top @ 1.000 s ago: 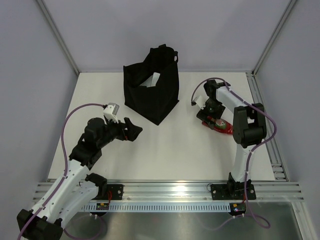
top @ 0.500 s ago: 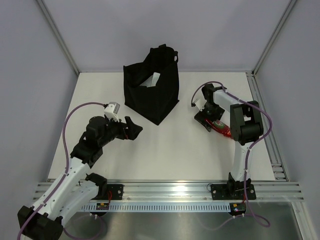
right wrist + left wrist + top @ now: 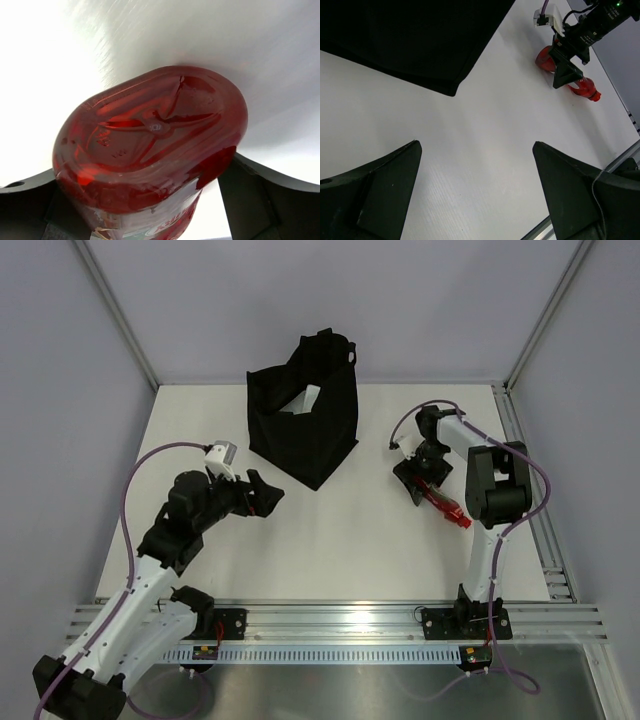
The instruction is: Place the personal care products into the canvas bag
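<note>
The red bottle (image 3: 447,503) with a green label lies tilted at the right of the table, cap toward the front right. My right gripper (image 3: 420,483) is shut on it near its base. The right wrist view shows the bottle's base (image 3: 150,125) filling the gap between the fingers of the right gripper (image 3: 145,200). The black canvas bag (image 3: 300,430) stands open at the back centre, and a pale shape (image 3: 305,397) shows in its mouth. My left gripper (image 3: 262,495) is open and empty, hovering left of the bag. The left wrist view shows the left gripper (image 3: 477,195), the bag (image 3: 410,35) and the bottle (image 3: 582,88). The other bottles are out of view.
An aluminium rail (image 3: 340,620) runs along the near edge and another (image 3: 530,490) along the right edge. Frame posts stand at the back corners. Purple cables loop off both arms. White walls close the back and sides.
My right gripper has turned but hardly shifted over the red bottle, and the bottle's cap end has swung toward the front right. The left arm has barely moved.
</note>
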You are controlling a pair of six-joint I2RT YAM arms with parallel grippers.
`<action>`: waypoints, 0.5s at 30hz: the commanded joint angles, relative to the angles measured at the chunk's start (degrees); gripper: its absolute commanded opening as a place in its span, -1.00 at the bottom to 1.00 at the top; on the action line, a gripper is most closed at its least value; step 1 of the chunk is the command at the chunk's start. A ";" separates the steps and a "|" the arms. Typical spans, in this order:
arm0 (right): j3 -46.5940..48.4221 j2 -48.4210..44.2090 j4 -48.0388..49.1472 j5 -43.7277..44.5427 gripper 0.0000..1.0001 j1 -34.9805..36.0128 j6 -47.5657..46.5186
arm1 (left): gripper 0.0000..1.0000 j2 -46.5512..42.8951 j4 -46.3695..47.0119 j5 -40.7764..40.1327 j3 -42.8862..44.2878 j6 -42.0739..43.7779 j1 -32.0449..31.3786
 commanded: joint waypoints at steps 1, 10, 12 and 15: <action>3.49 -0.31 -6.84 -12.48 -0.46 -3.80 2.84 | 0.98 -1.61 1.67 -0.67 1.68 -0.31 0.13; 4.91 0.48 -11.24 -27.69 -0.52 -11.63 3.20 | 0.98 1.63 3.25 1.88 4.14 -1.71 0.13; 4.91 0.40 -11.85 -30.67 -0.57 -12.59 2.94 | 0.98 1.81 4.74 2.23 3.96 -3.02 0.13; 5.17 0.40 -12.73 -33.93 -0.59 -13.39 2.93 | 0.98 1.99 6.67 3.38 3.18 -4.96 0.13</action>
